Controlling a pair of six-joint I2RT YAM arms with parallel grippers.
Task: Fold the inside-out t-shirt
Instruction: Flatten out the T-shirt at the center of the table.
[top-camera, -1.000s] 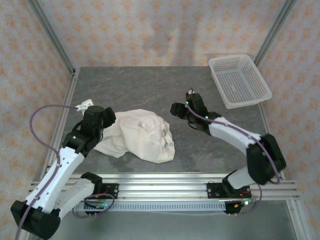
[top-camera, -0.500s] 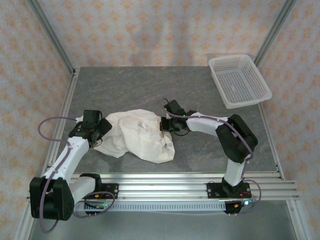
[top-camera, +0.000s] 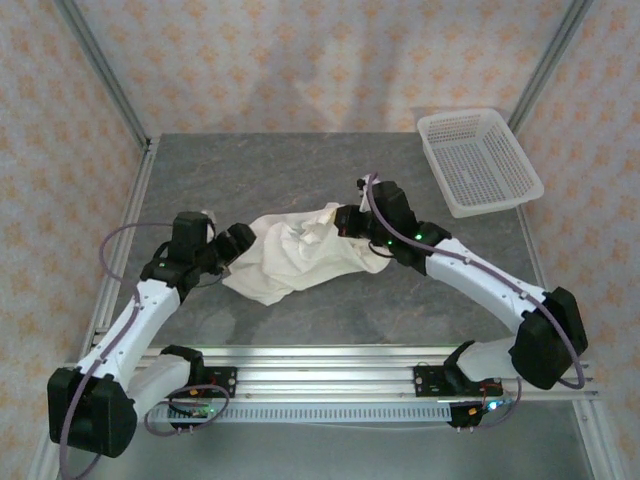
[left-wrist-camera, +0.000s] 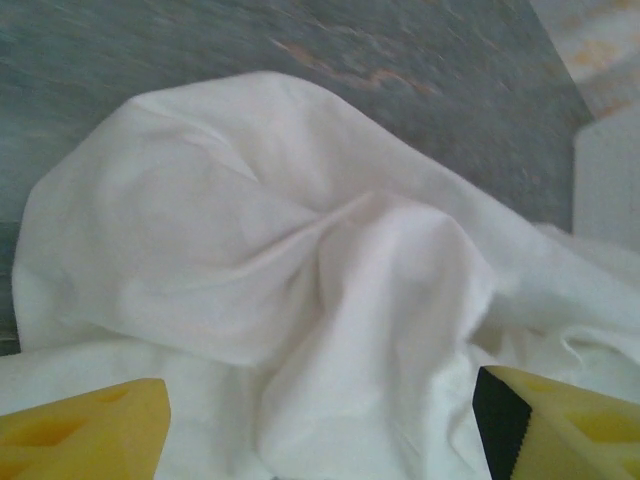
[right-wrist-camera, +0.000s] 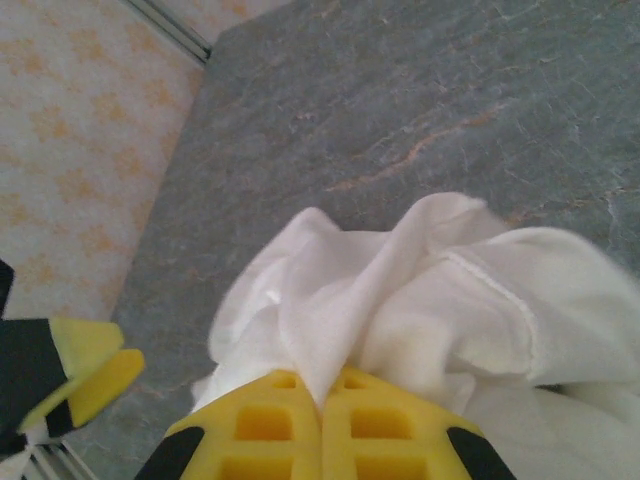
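The inside-out t-shirt (top-camera: 300, 258) is a crumpled white heap at the middle of the grey table (top-camera: 300, 170). My right gripper (top-camera: 345, 222) is at its right upper corner, shut on a pinched fold of the t-shirt (right-wrist-camera: 400, 290), which rises from between the yellow fingers (right-wrist-camera: 270, 420). My left gripper (top-camera: 240, 242) is at the heap's left edge and stands open. Its yellow fingertips (left-wrist-camera: 80, 435) stand wide apart with bunched white cloth (left-wrist-camera: 300, 280) lying between them, not clamped.
A white mesh basket (top-camera: 480, 160) stands at the back right corner of the table. Patterned walls and metal frame posts close in the back and sides. A rail runs along the near edge (top-camera: 330, 380). The left gripper's tip (right-wrist-camera: 70, 375) shows beside the cloth.
My right gripper has shut on the shirt's right side and pulled it up and toward the back right, stretching the heap. My left gripper has moved right onto the shirt's left edge.
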